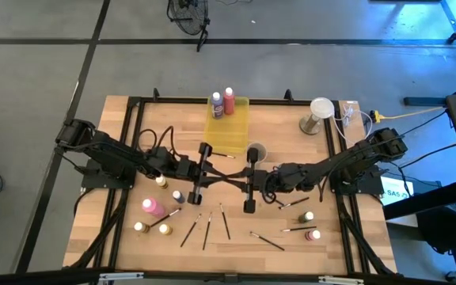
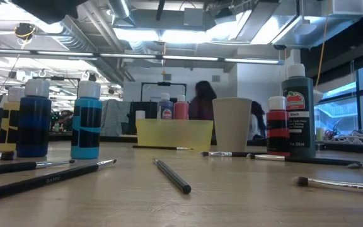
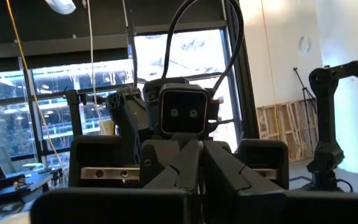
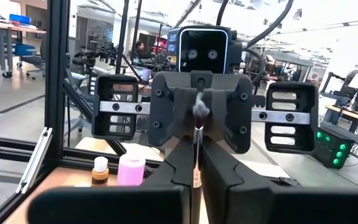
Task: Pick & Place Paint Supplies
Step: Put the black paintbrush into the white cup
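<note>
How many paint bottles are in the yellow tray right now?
2: a blue paint bottle and a red paint bottle, side by side at the far end of the yellow tray. None seems hidden there.

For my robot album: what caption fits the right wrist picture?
Right gripper shut on a thin paintbrush, facing the left gripper.

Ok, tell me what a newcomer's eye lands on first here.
The two dark arms meeting at mid-table: the left gripper and right gripper face each other, both shut, the right gripper pinching a thin brush whose tip stands up between its fingers. Behind them a yellow tray holds two bottles, while more brushes and bottles lie scattered along the near edge.
</note>
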